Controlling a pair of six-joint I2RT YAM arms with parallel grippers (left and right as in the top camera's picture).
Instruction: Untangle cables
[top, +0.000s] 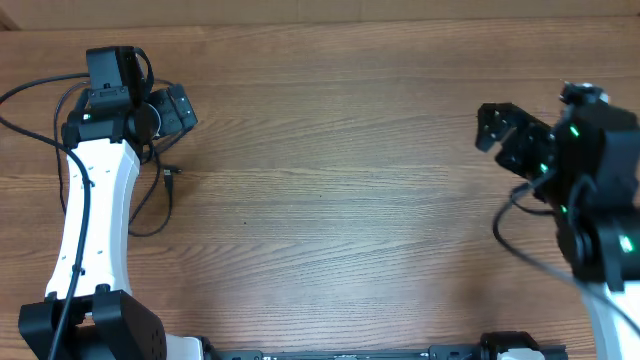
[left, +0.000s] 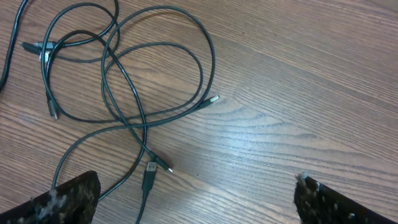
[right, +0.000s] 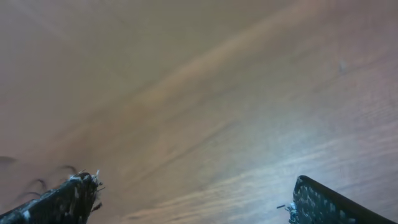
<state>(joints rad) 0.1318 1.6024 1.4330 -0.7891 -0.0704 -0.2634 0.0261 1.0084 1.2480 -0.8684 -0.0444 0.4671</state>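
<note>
Two pincers are standing wide open over the wooden table (top: 350, 200), and neither is gripping anything. The left pincer (left: 194, 182) is hanging above the table with the cables (left: 132, 126) just ahead of it. Its two fingers (left: 74, 199) are showing at the bottom corners of its wrist view, with mostly bare wood between them. The cables are lying loose on the table, more toward the left finger, and as far as that view shows they are touching neither finger. They are forming several overlapping loops that are crossing one another near the middle of the tangle. A silver-tipped plug (left: 212, 99) is pointing out of the loops on the side nearer the left pincer's right finger. A USB plug (left: 150, 169) and a smaller plug (left: 165, 167) are lying side by side at the edge of the tangle closest to the left pincer. Another plug (left: 52, 113) is resting at the far left of the tangle.

From overhead, the left pincer (top: 172, 108) and its white arm (top: 95, 200) are hiding most of the tangle. Only a few strands and one plug of the cables (top: 167, 188) are showing, just beside the arm. The right pincer (top: 495, 135) is hovering well apart from the left pincer, across the table, over bare wood. Its wrist view is blurred and is showing little beyond its own fingers (right: 68, 199).
</note>
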